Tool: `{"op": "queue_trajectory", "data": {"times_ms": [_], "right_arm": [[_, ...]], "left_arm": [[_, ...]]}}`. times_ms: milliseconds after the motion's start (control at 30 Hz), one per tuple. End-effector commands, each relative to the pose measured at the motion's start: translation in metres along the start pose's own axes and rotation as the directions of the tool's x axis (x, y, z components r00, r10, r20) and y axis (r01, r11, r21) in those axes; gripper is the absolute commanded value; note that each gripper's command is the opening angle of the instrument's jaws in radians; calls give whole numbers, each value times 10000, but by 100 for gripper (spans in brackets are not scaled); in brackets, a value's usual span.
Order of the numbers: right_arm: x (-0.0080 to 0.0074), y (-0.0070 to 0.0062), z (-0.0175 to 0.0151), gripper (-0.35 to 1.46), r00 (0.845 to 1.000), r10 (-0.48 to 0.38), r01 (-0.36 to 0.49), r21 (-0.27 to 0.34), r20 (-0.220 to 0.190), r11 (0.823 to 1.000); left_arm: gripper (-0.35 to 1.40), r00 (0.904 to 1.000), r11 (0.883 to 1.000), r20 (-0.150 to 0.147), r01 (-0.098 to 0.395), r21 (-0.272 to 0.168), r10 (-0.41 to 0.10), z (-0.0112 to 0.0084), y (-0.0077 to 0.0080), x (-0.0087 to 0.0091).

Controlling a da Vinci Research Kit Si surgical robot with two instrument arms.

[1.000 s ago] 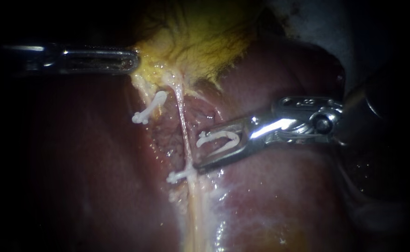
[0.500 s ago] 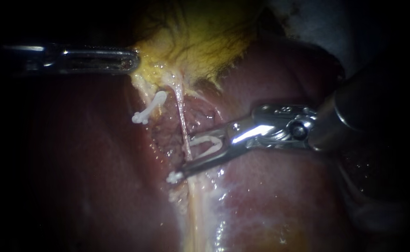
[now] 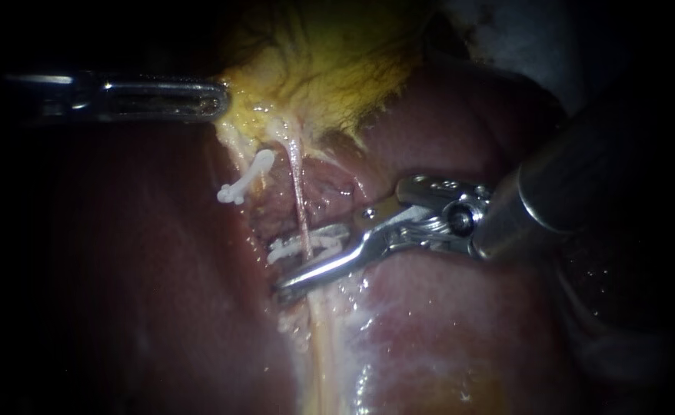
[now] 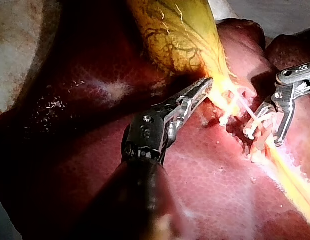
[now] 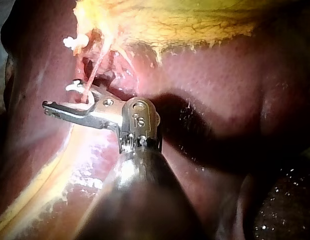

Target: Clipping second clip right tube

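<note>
The right tube is a thin pink strand running down from the yellow gallbladder. My right instrument comes in from the right, and its jaws hold a white clip that straddles this tube, one jaw on each side of the clip. The lower jaw's tip covers an older clip further down the tube. Another white clip sits on the left tube. My left instrument has its jaws shut on the gallbladder's edge. The right wrist view shows the held clip around the tube.
Dark red liver surrounds the tubes on both sides. A pale yellowish band runs down from the clipped spot. The right instrument's thick shaft fills the upper right.
My right instrument has moved left across the tissue, bringing the clip from beside the right tube to astride it. Its jaws stand closer together. The left instrument has not moved.
</note>
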Motion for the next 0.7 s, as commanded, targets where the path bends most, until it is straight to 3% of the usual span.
{"op": "queue_trajectory", "data": {"times_ms": [33,200,400,700], "right_arm": [[1,-5,1,53,10000,-1,1,201,18,9998],[10,-18,6,52,10000,28,-30,626,47,9980],[15,-14,5,46,9999,110,-105,481,-103,9988],[17,-9,1,7,9996,173,-166,374,-204,9992]], "left_arm": [[-35,10000,10000,1,1,-1,-1,0,0,0],[-35,10000,10000,1,1,0,-1,0,0,0],[-35,10000,10000,1,1,0,-1,0,0,0],[-35,10000,10000,1,1,-1,-1,0,0,0]]}}
